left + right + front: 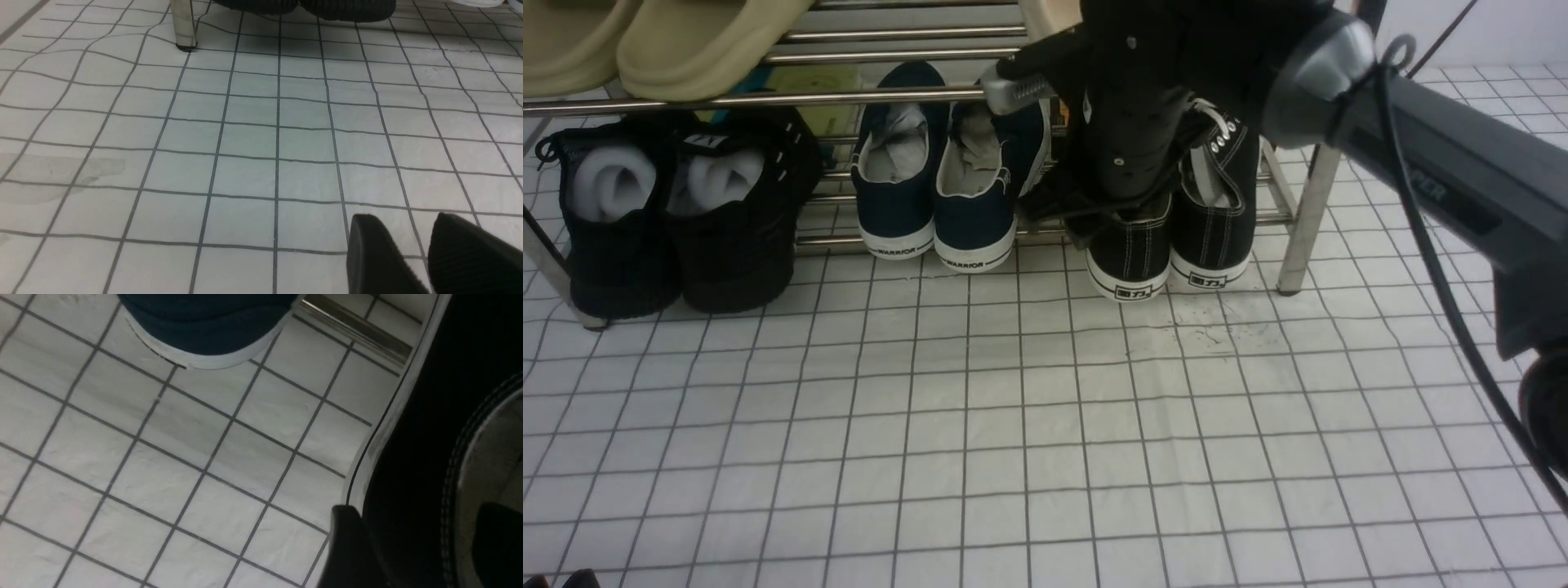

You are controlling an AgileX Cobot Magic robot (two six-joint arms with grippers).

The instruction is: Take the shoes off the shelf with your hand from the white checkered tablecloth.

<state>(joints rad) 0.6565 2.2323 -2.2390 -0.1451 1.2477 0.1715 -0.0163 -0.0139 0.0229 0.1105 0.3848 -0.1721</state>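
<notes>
The black canvas sneakers stand side by side at the right end of the chrome shelf's [1303, 220] lower tier, heels out on the white checkered tablecloth [1013, 425]. My right gripper [1123, 204] reaches down onto the left sneaker [1129, 261], next to the right sneaker [1215, 237]. In the right wrist view the gripper [419, 543] is open and straddles this sneaker's [408, 437] side wall, one finger [347, 547] outside by the sole and the other inside over the insole. My left gripper [402, 241] hovers low over bare cloth, slightly open and empty.
Navy "WARRIOR" slip-ons [939, 188] sit left of the sneakers, close to my right gripper. All-black knit shoes [678, 220] stuffed with white paper stand at the far left. Beige slippers [645, 41] lie on the upper tier. A shelf post [184, 24] stands ahead of the left gripper.
</notes>
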